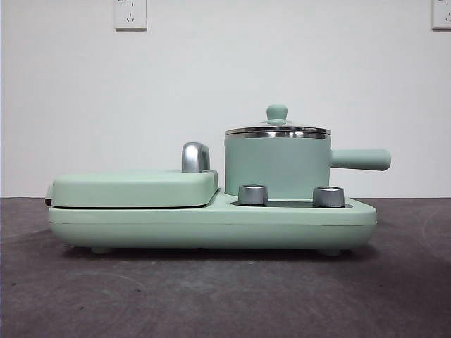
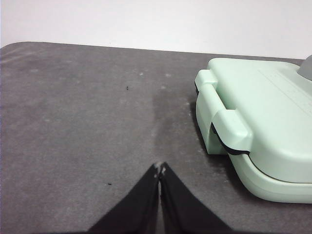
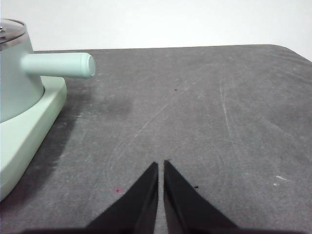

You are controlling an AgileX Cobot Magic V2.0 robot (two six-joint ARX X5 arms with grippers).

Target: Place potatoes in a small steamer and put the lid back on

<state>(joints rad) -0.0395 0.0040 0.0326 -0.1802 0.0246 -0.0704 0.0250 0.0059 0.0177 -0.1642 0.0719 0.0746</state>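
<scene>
The small steamer, a mint-green pot with a steel rim and a straight side handle, stands on the right of a mint-green cooker base. The glass lid with its mint knob sits on the pot. The pot's side and handle also show in the right wrist view. The potato is out of view. My left gripper is shut and empty over bare table beside the cooker's griddle end. My right gripper is shut and empty over bare table beside the pot handle. Neither gripper shows in the front view.
A flat mint-green griddle lid with a chrome handle covers the cooker's left half; it also shows in the left wrist view. Two steel dials sit on the base's front. The table is dark grey.
</scene>
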